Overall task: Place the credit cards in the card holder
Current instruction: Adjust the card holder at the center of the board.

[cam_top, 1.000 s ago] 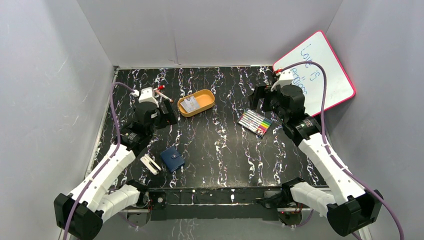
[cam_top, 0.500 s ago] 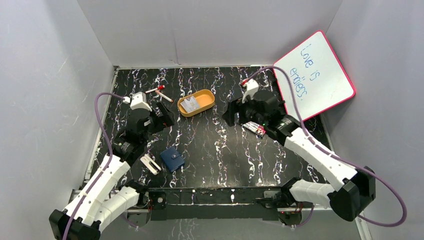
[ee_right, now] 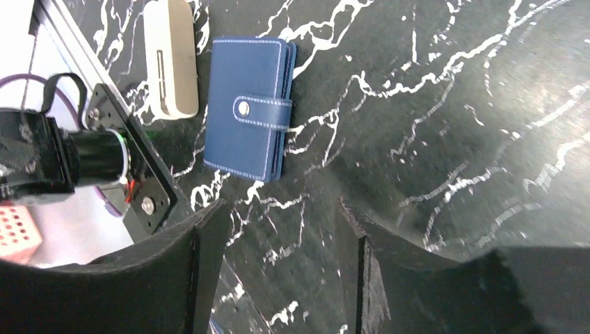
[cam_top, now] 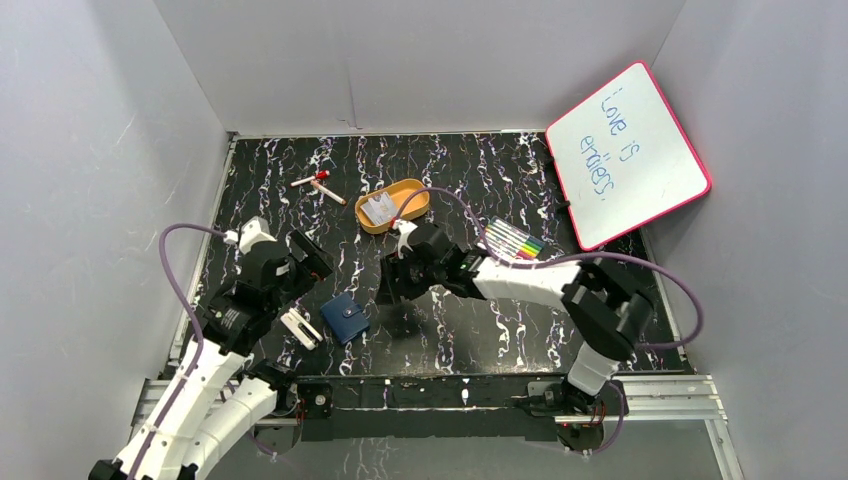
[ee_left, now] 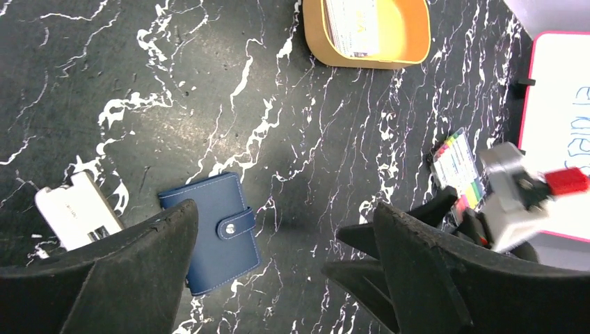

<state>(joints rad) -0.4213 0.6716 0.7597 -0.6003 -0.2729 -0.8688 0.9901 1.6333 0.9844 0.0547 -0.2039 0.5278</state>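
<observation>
Credit cards [cam_top: 380, 210] lie in the orange oval tray [cam_top: 418, 196] at the back of the black, white-veined worktop [cam_top: 480, 170]. They are pale and overlap, so their number cannot be told. From the left wrist view the cards [ee_left: 353, 24] rest toward the tray's [ee_left: 412, 38] left end.

The card holder [cam_top: 344, 318] lies flat near the front edge, left of centre and well apart from the tray. It is folded shut, with its snap tab fastened across the navy cover [ee_right: 249, 108]. A small white rectangular device [cam_top: 300, 328] lies just beside it on the left, and the right wrist view shows a narrow strip of worktop between the two.

The left claw [cam_top: 308, 262] hangs above the worktop behind and left of the card holder. Its fingers are spread wide and hold nothing, and the card holder [ee_left: 212, 236] shows beside its left finger [ee_left: 125, 271].

The right claw [cam_top: 395, 285] is reached across to the right of the card holder. Its jaws are parted with only bare worktop between them [ee_right: 278, 205]. It grasps nothing, and the holder lies beyond its fingertips.

A pack of coloured markers [cam_top: 514, 240] sits right of centre. A pink-framed whiteboard [cam_top: 625, 150] leans in the far right corner. A red-capped pen [cam_top: 318, 180] lies at the back left.
</observation>
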